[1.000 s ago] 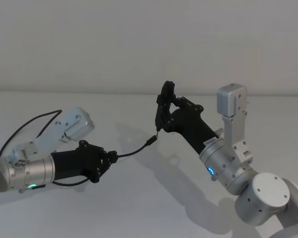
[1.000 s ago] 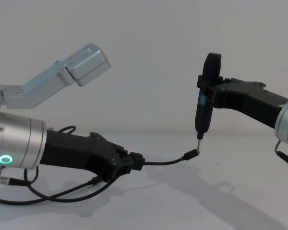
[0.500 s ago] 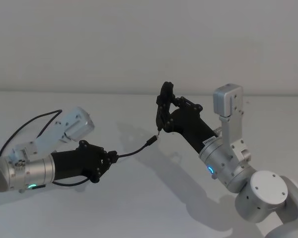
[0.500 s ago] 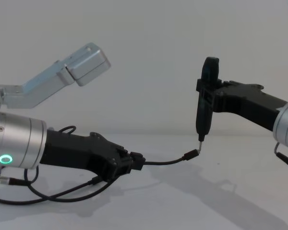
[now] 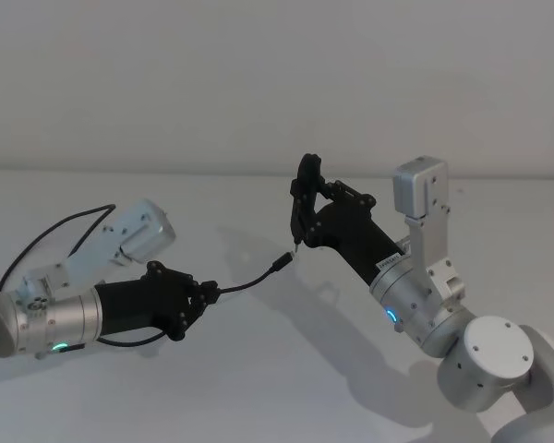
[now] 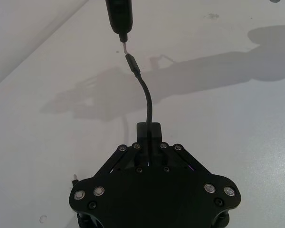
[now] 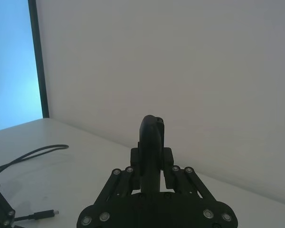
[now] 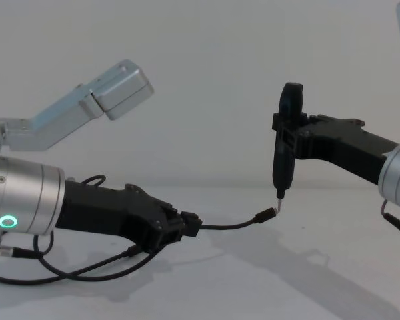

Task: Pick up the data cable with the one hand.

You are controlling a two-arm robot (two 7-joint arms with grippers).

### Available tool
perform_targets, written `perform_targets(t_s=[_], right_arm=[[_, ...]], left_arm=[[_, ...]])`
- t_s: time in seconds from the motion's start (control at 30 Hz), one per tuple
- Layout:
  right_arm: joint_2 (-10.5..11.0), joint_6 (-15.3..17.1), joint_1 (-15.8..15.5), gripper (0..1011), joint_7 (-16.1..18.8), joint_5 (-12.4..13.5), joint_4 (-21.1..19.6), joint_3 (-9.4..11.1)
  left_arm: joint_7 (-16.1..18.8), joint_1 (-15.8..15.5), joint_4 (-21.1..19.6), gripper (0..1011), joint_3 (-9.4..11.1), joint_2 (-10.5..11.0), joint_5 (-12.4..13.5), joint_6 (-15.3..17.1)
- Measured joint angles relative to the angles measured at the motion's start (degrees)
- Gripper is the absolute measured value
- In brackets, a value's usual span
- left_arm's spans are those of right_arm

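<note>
My left gripper [image 5: 208, 291] [image 8: 187, 225] [image 6: 148, 142], blocky and black on a silver wrist with a green ring, is shut on the data cable [image 5: 249, 279] [image 8: 230, 225] [image 6: 147, 97] close to one end. A short stretch of cable arcs out from the fingers to a small plug [image 5: 281, 261] [image 8: 265, 215] [image 6: 132, 63]. My right gripper [image 5: 307, 201] [image 8: 290, 137] [image 7: 152, 164] is shut on a narrow upright black tool [image 8: 285, 150] [image 6: 119, 16]. The tool's thin pin tip [image 8: 278, 195] [image 6: 124, 47] hangs just above the plug.
A black wire [image 5: 60, 226] loops out of the left wrist, and more black cable [image 8: 80, 270] lies on the white table [image 5: 286, 369] under the left arm. The table ends at a plain wall [image 5: 258, 83] behind.
The right arm's rear links have shifted slightly to the left. The tool tip, the plug and the left gripper stay almost where they were.
</note>
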Motion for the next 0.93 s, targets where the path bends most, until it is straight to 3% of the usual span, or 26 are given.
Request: perform_targets(t_s=[0.93], right_arm=[[0.03, -0.16, 0.21, 275, 0.13, -0.29, 0.38, -0.01]], left_arm=[[0.0, 0.0, 0.0, 46, 0.0, 0.0, 0.0, 0.0]])
